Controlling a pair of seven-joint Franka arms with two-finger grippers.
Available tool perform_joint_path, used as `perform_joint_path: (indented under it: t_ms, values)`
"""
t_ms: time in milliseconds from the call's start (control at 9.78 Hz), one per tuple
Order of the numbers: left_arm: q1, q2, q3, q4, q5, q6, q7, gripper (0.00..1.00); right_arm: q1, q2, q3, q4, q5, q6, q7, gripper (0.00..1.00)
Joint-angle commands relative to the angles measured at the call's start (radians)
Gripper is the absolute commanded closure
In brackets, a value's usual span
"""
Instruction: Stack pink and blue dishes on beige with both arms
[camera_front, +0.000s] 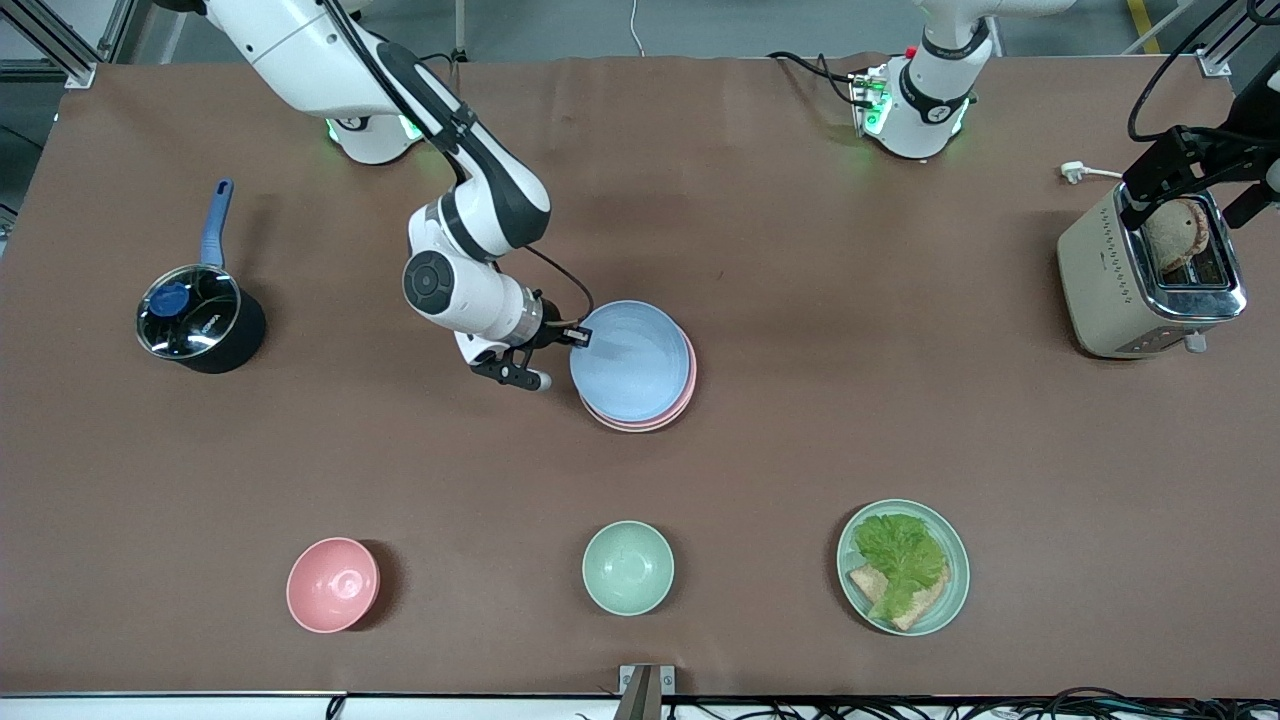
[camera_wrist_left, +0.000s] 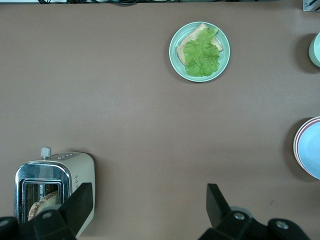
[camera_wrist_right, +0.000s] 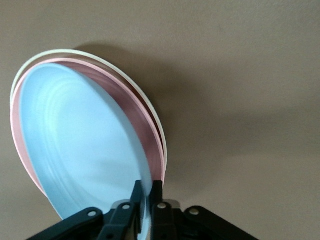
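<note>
Hidden or cut off: the beige plate (camera_wrist_right: 75, 54) shows only as a thin cream rim under the stack in the right wrist view; in the front view it cannot be made out apart from the pink rim. The pink plate (camera_front: 672, 405) shows only as a crescent beneath the blue plate (camera_front: 628, 360). In the left wrist view the stack is cut by the frame edge, as is the green bowl (camera_front: 628, 567).

Task items: the three plates lie stacked near the middle of the desk (camera_front: 800, 250), blue on top, pink under it, beige lowest. The blue plate sits offset toward the right arm's end and appears slightly tilted, its gripped edge raised.

Right gripper (camera_front: 578, 337): at the blue plate's rim on the right arm's side, fingers (camera_wrist_right: 156, 202) clenched on that rim.

Left gripper (camera_wrist_left: 150, 205): held high over the desk near the toaster (camera_front: 1145, 275), fingers spread apart and holding nothing. The left arm waits.

Surroundings: the toaster holds a slice of bread. A lidded black saucepan (camera_front: 198, 318) with a blue handle stands toward the right arm's end. Nearer the front camera stand a pink bowl (camera_front: 333, 584), the green bowl, and a green plate (camera_front: 903, 566) carrying lettuce and bread. None of these touches the stack.
</note>
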Motion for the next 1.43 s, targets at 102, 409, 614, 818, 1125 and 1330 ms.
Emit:
perform_joint_path:
  t_ms: [102,409,614,818,1125,1330]
  values:
    - [-0.007,0.157,0.001,0.179,0.002,-0.191,-0.03,0.0,-0.013,-0.041,0.0,-0.005,-0.022,0.011,-0.005,0.0]
    - [-0.004,0.143,0.0,0.152,-0.038,-0.187,-0.067,0.0,-0.141,-0.25,0.003,-0.002,-0.258,-0.226,0.007,0.0]
    - [0.008,0.138,0.001,0.144,-0.057,-0.167,-0.062,0.0,-0.255,-0.402,0.0,0.024,-0.357,-0.366,-0.005,0.0]
    - [0.01,0.079,0.001,0.066,-0.049,-0.083,-0.061,0.0,-0.317,-0.426,-0.087,0.214,-0.381,-0.593,-0.103,0.0]
    - [0.01,0.068,-0.003,0.052,0.001,-0.061,-0.025,0.0,-0.32,-0.432,-0.296,0.443,-0.422,-0.881,-0.294,0.0]
    - [0.012,0.074,-0.003,0.055,0.003,-0.072,0.007,0.0,-0.327,-0.455,-0.349,0.485,-0.421,-0.975,-0.312,0.0]
